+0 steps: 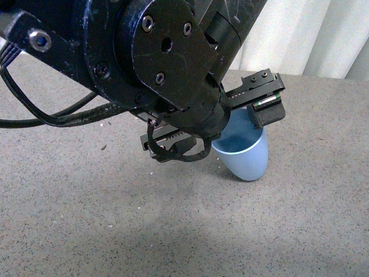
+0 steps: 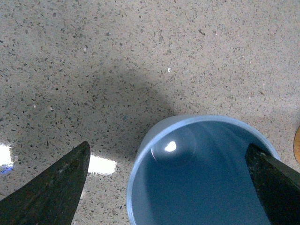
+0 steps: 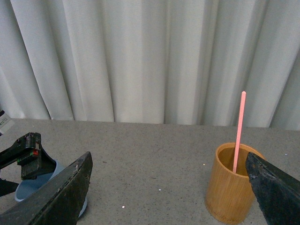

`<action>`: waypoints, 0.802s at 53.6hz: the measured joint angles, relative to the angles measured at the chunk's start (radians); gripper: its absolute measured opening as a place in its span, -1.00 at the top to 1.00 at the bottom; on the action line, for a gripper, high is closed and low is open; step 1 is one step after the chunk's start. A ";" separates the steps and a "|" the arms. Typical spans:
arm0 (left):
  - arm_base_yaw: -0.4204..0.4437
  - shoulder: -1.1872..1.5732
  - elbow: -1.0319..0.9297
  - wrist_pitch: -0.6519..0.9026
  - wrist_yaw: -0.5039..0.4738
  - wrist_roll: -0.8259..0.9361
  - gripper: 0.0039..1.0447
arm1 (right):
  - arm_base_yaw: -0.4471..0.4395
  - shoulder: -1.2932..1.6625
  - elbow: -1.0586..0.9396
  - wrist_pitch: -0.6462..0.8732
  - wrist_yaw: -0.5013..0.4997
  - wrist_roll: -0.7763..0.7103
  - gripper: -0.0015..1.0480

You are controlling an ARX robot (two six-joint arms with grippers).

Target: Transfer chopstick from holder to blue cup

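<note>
- I count one pale blue plastic cup [image 1: 249, 158], mid-table; what I see of its inside is plain blue.
- One round bamboo holder [image 3: 229, 197], well apart from the cup, holds one pink chopstick [image 3: 239, 131] (nearly upright).
- Left gripper [image 2: 167, 145] hovers over the cup, fingers apart; right gripper [image 3: 168, 155] also spread, empty.

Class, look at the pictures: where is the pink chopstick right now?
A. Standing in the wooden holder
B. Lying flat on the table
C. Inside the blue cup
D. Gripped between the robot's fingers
A: the pink chopstick stands in the wooden holder, and the blue cup is empty.
</note>
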 joint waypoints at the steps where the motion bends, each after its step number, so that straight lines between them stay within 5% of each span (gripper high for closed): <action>1: -0.002 -0.002 0.000 -0.001 0.000 0.000 -0.88 | 0.000 0.000 0.000 0.000 0.000 0.000 -0.82; 43: -0.016 -0.039 -0.018 0.005 0.000 -0.004 -0.88 | 0.000 0.000 0.000 0.000 0.000 0.000 -0.82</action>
